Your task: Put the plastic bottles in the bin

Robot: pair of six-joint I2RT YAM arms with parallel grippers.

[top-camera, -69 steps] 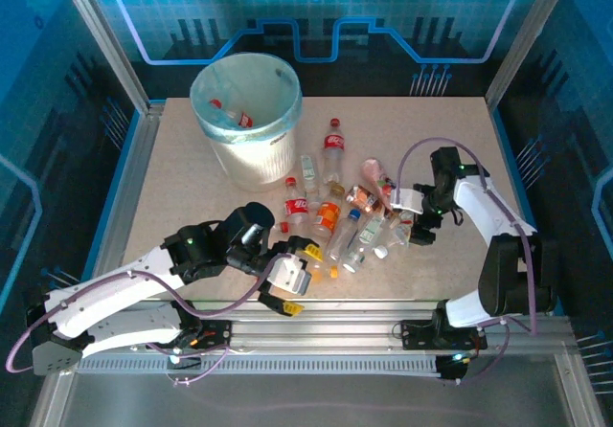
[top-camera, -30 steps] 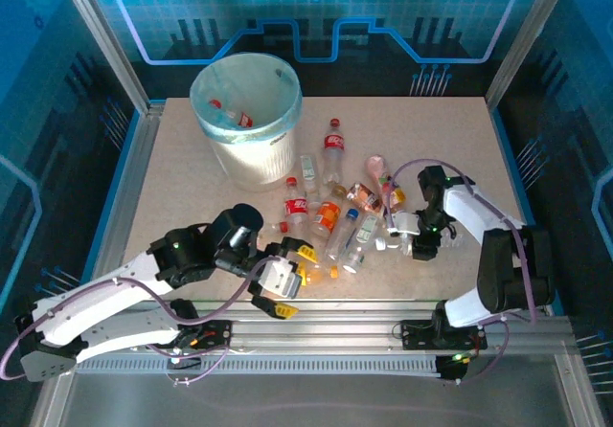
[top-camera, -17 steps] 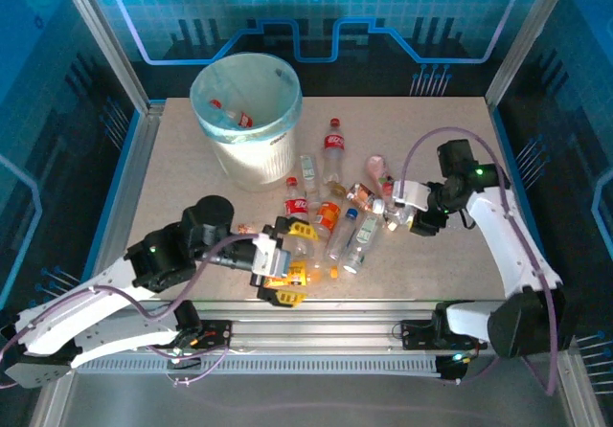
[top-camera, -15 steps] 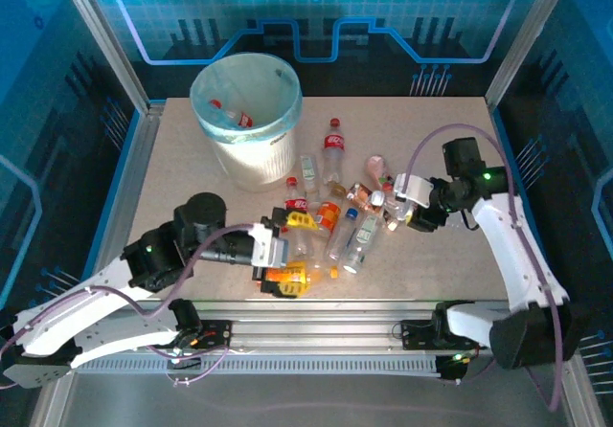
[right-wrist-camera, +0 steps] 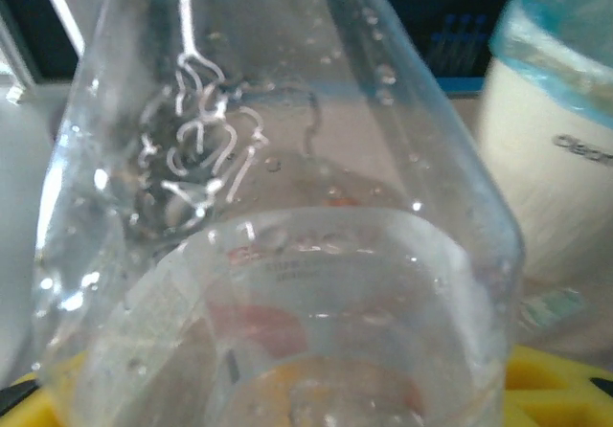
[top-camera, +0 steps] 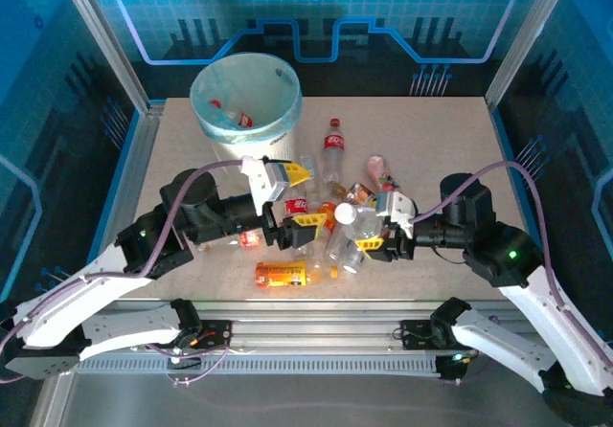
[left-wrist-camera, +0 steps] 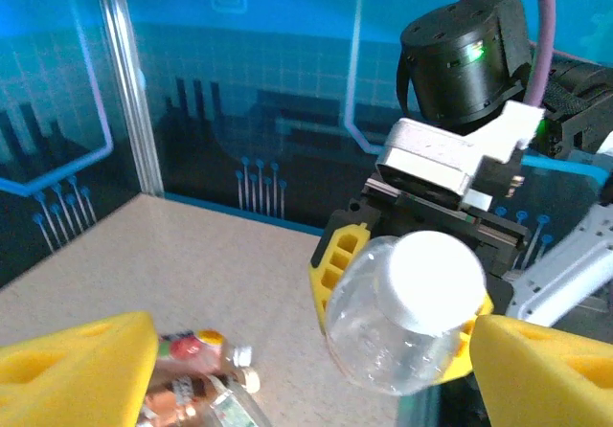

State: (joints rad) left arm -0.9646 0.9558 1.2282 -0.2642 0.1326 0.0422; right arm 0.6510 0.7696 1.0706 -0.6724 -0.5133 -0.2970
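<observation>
The right gripper [top-camera: 369, 235], clamped on a clear white-capped bottle [left-wrist-camera: 383, 341] over the middle bottle pile [top-camera: 326, 218], well apart from the far-left bin [top-camera: 254, 154], hung close to the empty, spread left gripper [top-camera: 302, 197], so a collision could knock it loose.

**A:** Overhead camera's up high behind the arm bases [top-camera: 196, 333], facing the far wall [top-camera: 316, 15]. It takes in the whole table [top-camera: 441, 140], with the bin [top-camera: 251, 159] far left.

**B:** Left wrist view sits high, looking right across the tabletop. Its own yellow fingers [left-wrist-camera: 77, 365] are at the bottom corners, and the right gripper [left-wrist-camera: 402, 293] is close ahead.

**A:** Right wrist is tighter still. The lens is almost against the clear bottle [right-wrist-camera: 278, 207], facing left, and the bin is at the frame's right edge.

**B:** So that white-capped bottle is shared by all three views. The bin links overhead and right wrist.
</observation>
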